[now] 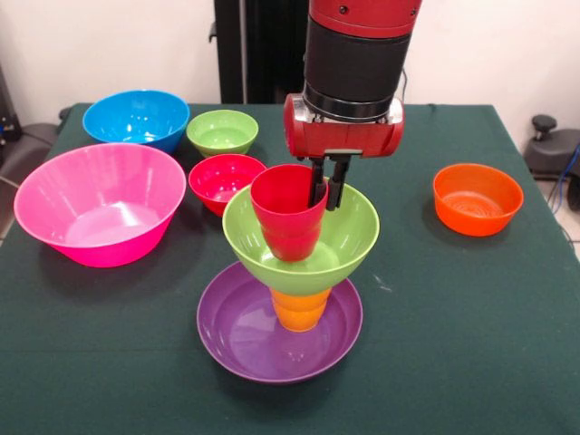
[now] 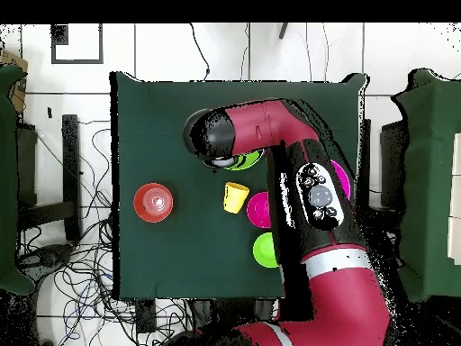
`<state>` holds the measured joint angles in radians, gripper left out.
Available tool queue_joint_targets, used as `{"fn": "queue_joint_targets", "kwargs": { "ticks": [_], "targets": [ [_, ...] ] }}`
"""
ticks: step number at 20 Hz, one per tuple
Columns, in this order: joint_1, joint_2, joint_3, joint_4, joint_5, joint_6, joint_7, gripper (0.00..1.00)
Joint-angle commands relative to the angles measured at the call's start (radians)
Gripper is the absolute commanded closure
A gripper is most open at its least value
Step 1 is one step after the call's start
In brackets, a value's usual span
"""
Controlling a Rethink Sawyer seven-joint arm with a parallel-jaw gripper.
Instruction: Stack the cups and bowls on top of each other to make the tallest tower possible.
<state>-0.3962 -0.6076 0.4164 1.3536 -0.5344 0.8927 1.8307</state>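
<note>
The tower stands at the table's front middle. Its base is the shallow purple bowl. An upright orange cup stands in it and carries the large lime green bowl. A red cup stands upright inside that bowl. My gripper comes down from above with its fingers straddling the red cup's far right rim, shut on it. In the overhead view my arm hides the gripper and most of the tower; only a lime sliver shows. The yellow cup lies beside the tower, hidden in the front view.
The big pink bowl sits at the left, with the blue bowl behind it. The small green bowl and small red bowl stand behind the tower's left. The small orange bowl sits alone at the right.
</note>
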Motion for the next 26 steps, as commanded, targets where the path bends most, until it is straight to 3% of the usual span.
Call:
{"fn": "queue_joint_targets", "kwargs": {
  "ticks": [1,17,18,26],
  "targets": [
    [0.026,0.068,0.007,-0.001,-0.025,-0.007,-0.049,1.00],
    [0.031,0.080,0.008,-0.015,-0.021,-0.013,-0.041,1.00],
    [0.033,0.080,0.007,-0.018,-0.021,-0.008,-0.042,0.00],
    [0.027,0.080,0.013,-0.017,-0.018,0.005,-0.064,0.00]
  ]
}}
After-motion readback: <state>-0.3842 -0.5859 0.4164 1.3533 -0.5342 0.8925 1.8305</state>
